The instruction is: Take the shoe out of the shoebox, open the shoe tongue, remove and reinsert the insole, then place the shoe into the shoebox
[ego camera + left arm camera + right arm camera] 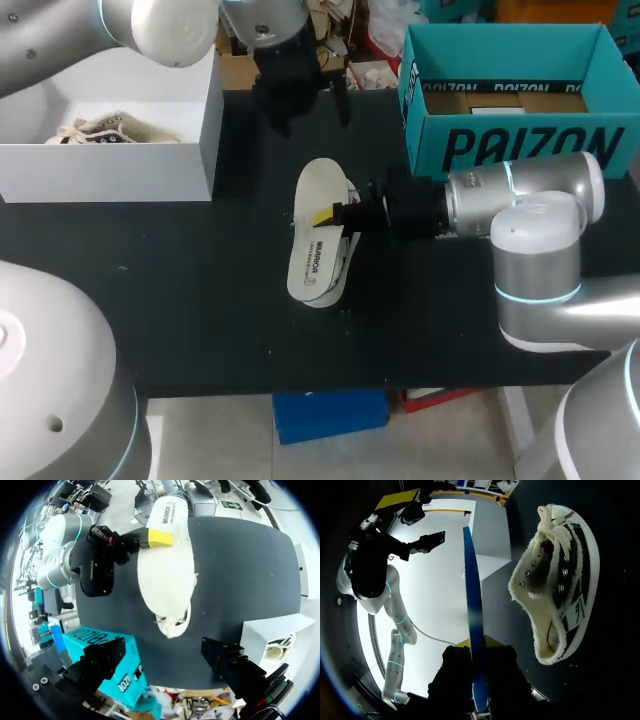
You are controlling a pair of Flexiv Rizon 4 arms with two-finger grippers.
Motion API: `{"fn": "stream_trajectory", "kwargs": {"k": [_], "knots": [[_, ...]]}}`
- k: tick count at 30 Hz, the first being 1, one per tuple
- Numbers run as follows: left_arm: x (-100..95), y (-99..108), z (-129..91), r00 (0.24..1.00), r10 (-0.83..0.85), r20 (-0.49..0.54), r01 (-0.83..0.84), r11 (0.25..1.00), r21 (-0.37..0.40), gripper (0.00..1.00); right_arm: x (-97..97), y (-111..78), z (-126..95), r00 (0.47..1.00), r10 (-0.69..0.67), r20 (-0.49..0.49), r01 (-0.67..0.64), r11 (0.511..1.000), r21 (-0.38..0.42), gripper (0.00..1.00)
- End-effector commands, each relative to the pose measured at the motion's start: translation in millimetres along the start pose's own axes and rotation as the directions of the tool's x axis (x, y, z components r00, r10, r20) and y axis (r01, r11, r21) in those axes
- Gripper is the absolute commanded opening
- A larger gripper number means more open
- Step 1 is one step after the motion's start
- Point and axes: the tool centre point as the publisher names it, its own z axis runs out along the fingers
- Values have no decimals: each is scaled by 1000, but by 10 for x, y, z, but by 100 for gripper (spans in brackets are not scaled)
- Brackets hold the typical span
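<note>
Shoebox, one, teal, stands at the far right of the bench. One white box at the left keeps a second shoe. The task shoe lies mid-bench. The right end effector pinches the single insole above it. Reinsertion seems next, and it needs the insole aligned with the opening. The left end effector hangs spread, holding nothing.
</note>
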Motion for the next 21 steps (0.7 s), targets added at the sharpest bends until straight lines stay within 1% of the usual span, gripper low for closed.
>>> {"fn": "stream_trajectory", "kwargs": {"k": [1,7,13,21], "knots": [[-14,33,18,1000,1,-2,-1,1000,4,100,-2,-7,14,1000,0,0,0,1000,-4,0],[-38,-62,-8,1000,9,-7,-9,1000,2,100,-2,-7,14,1000,0,0,0,1000,-4,0],[-38,-244,-42,1000,9,0,-9,1000,6,100,-2,-7,14,1000,0,0,0,1000,-4,0],[-1,-631,-125,1000,9,13,-9,1000,11,100,-2,-7,14,1000,0,0,0,1000,-4,0]]}}
